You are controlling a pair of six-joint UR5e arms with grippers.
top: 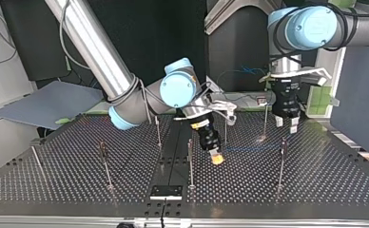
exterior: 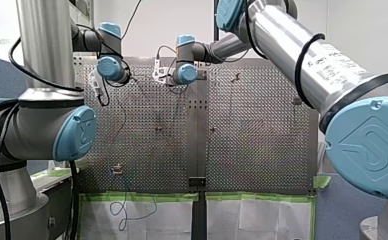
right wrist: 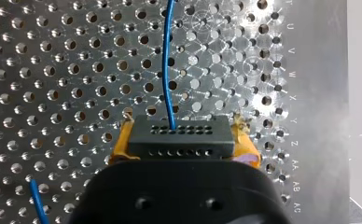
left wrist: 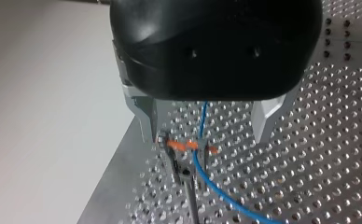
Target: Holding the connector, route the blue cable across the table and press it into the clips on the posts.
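Right end effector (right wrist: pixel 182 145) grips connector (right wrist: pixel 179 133), blue cable (right wrist: pixel 166 60) cut off

The connector (right wrist: pixel 177 140) sits in my right tool (right wrist: pixel 181 134), cable (right wrist: pixel 167 60) running ahead.

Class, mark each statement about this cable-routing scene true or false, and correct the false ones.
1. The right gripper has its jaws shut on the dark rectangular connector. True.
2. The thin blue cable comes out of that connector. True.
3. The left gripper has its jaws clamped on the cable. False: they stand open, one on either side of it.
4. The small clip on the thin metal post under the left gripper is green. False: it is orange.
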